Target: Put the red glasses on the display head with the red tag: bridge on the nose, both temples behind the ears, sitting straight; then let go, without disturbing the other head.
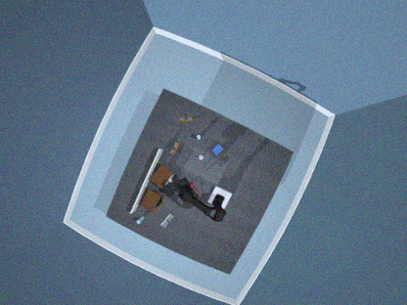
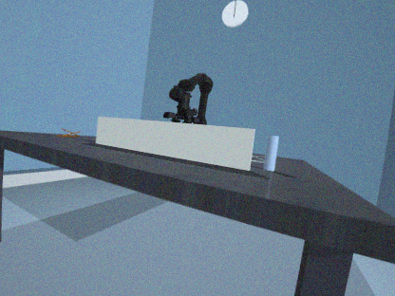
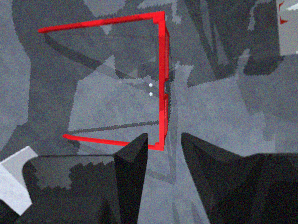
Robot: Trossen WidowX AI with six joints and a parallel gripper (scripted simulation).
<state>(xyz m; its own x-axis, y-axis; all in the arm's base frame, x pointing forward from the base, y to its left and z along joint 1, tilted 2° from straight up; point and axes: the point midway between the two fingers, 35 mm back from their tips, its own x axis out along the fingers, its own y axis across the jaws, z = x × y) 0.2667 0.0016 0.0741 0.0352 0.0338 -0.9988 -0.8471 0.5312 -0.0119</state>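
My fingers [image 1: 171, 185] are part-way apart with nothing pinched between them, and the red glasses [image 1: 197, 190] [image 3: 162, 75] sit just ahead of the tips in the wrist view, temples spread to one side. The near hinge corner is by the left-hand tip in that picture, but I can't tell if they touch. IMO the job right now is getting a decent grip, and I wouldn't squeeze from here: a bite on that corner would probably make the frame swing. I'd open a bit more, get the front bar properly between the pads, ideally near the bridge, then drop straight down and close gently so the temples stay spread and the lift comes up level. Further out, two brown blocks [image 1: 161, 175] are close to the arm [image 1: 201, 201] [image 2: 204, 90], with a long pale wall [image 1: 147, 181] [image 2: 176, 142] right behind them. Those blocks might be the display heads, but I can't make out a tag on either, so I'd settle which is which before carrying anything over. The wall hides most of the work from outside, and I'd approach from above to clear it. The pale cylinder [image 1: 140, 220] [image 2: 271, 153] near its end looks easy to topple, so wide elbow swings are out.
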